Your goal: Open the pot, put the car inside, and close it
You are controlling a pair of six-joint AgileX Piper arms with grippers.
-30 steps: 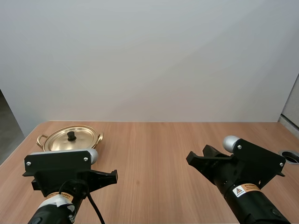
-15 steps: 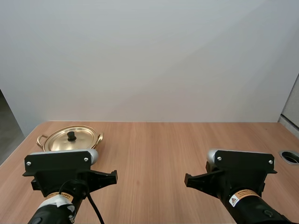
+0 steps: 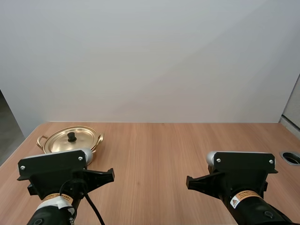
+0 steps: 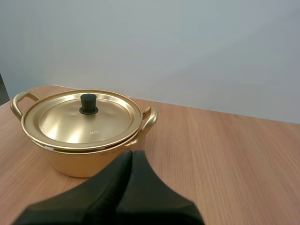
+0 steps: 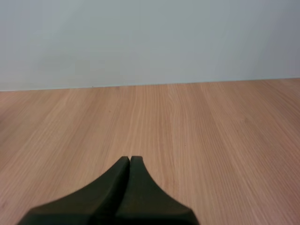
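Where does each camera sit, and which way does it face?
High view: behind and above both arm bases, looking forward and down over the table; the left pincer and right pincer show.
Left wrist view: on the left arm, facing the pot with its lid on; the shut left pincer shows.
Right wrist view: on the right arm, facing out across the table; the shut right pincer shows.
Shared: high and left wrist views both show the pot.

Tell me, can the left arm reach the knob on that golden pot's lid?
Probably yes: the left gripper, shut, sits just short of the pot, nothing stands between them, and the knob on the lid is uncovered.
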